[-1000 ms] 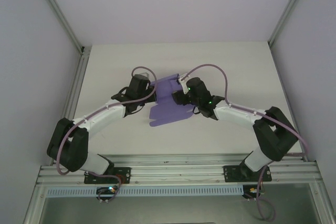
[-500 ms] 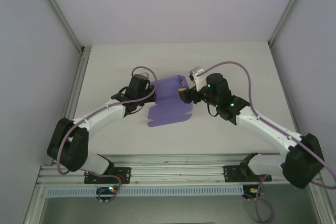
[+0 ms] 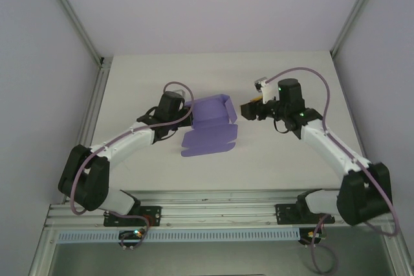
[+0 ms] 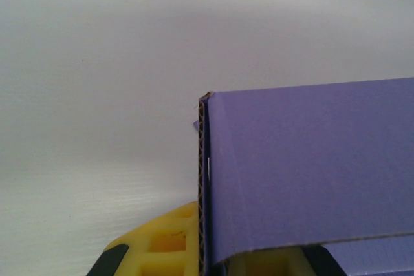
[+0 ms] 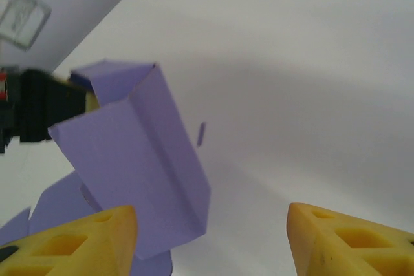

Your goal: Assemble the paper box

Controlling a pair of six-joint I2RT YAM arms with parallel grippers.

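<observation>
The paper box (image 3: 210, 124), a partly folded purple card, is grasped at its left edge by the left jaws. They are clenched on an upright wall, and in the left wrist view the card's corrugated edge is seen pinched between yellow fingers (image 4: 174, 224). The right jaws are released and spread wide, with nothing between them. The box is found just ahead of them, near but apart. Its flat flaps are spread in the air above the counter (image 3: 291, 159) below both jaws.
</observation>
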